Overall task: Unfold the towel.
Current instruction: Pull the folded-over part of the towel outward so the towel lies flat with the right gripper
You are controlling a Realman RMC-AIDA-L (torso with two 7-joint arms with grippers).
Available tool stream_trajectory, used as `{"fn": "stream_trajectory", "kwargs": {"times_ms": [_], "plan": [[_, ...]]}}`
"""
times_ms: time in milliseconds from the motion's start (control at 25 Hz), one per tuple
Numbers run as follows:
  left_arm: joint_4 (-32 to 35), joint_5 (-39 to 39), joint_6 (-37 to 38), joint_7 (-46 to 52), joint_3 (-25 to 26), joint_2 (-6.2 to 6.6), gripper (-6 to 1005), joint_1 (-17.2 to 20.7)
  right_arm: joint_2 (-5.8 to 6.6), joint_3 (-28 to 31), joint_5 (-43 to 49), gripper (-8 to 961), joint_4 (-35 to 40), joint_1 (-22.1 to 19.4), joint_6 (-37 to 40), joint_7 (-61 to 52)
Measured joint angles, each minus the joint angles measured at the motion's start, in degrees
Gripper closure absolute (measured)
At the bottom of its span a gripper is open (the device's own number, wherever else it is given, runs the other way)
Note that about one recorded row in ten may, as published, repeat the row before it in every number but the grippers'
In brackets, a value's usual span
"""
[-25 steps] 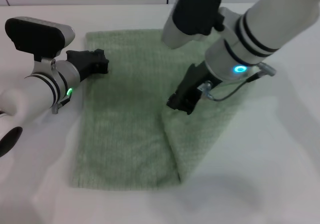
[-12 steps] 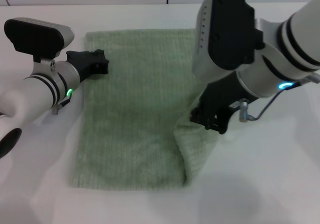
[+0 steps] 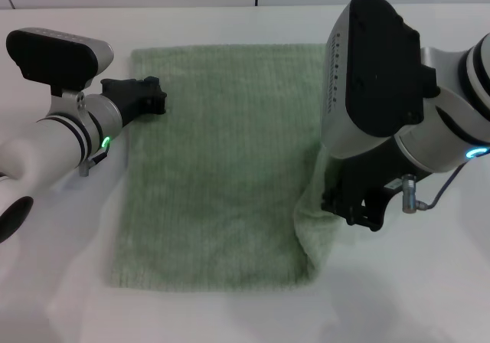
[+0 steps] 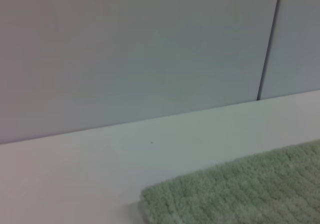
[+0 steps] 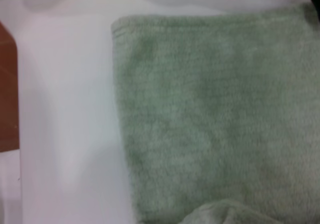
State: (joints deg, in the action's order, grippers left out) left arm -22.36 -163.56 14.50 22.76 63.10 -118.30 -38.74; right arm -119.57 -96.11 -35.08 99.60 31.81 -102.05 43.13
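Observation:
The pale green towel (image 3: 214, 167) lies mostly flat on the white table (image 3: 61, 282). My right gripper (image 3: 351, 209) is shut on the towel's right edge and holds it a little above the table, so a raised fold (image 3: 310, 232) hangs at the near right. My left gripper (image 3: 157, 98) rests at the towel's far left corner. The left wrist view shows that corner (image 4: 240, 189). The right wrist view shows the flat towel (image 5: 215, 109) from above, with a lifted bit of cloth (image 5: 225, 214) at the picture's edge.
A pale wall (image 4: 150, 44) rises behind the table's far edge. A brown surface (image 5: 7, 89) shows beyond the table's edge in the right wrist view. Bare white table lies on both sides of the towel.
My right gripper has moved right and nearer with the towel's edge, pulling the folded-over layer off the middle. More of the towel now lies flat. The left arm has not moved.

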Motion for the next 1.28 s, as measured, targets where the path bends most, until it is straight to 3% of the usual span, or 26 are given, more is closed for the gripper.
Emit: {"fn": "stream_trajectory", "kwargs": {"times_ms": [360,880,1000,1280], "plan": [[0.0,0.0,-0.5,0.0,0.0,0.08,1000,-0.1,0.21,-6.8,5.4,917,-2.7,1.1,-1.3,-4.5],[0.0,0.0,-0.5,0.0,0.0,0.09,1000,-0.2,0.43,-9.0,5.6,918,-2.9,3.6,-1.3,-5.1],[0.0,0.0,-0.5,0.0,0.1,0.13,1000,-0.2,0.48,-9.2,5.4,824,-3.1,4.7,-1.3,-5.1],[-0.5,0.0,-0.4,0.0,0.3,0.18,1000,0.1,0.52,-8.7,4.2,736,2.9,4.8,-1.2,-3.8]]}}
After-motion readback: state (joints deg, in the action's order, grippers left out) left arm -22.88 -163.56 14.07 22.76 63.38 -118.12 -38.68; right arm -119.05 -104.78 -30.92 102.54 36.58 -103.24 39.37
